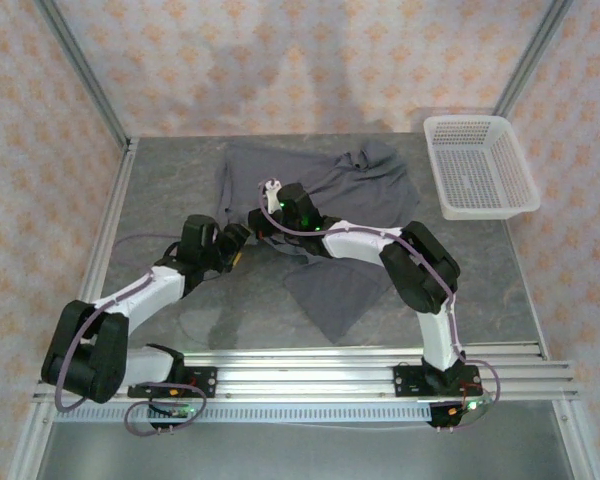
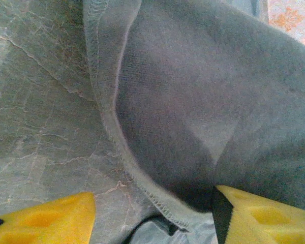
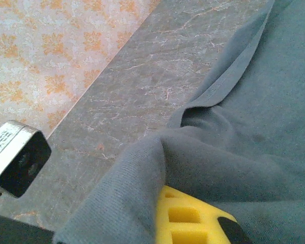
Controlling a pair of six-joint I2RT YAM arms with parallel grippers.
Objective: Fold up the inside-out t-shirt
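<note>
The inside-out t-shirt (image 1: 350,180) lies crumpled, dark slate grey, across the back middle of the table, with one flap reaching toward the front. My right gripper (image 1: 268,203) sits at the shirt's left edge. In the right wrist view a lifted fold of the shirt (image 3: 244,127) drapes over its yellow finger (image 3: 193,218), and the gripper (image 3: 165,206) is shut on that cloth. My left gripper (image 1: 236,243) is just left of it, low over the table. Its yellow fingers (image 2: 46,218) stand apart, so the gripper (image 2: 152,221) is open, with the stitched hem of the shirt (image 2: 203,91) lying between them.
A white mesh basket (image 1: 480,165) stands at the back right corner. Bare grey marble table (image 1: 170,190) lies left of the shirt. Patterned walls enclose the back and sides, and metal rails run along the front by the arm bases.
</note>
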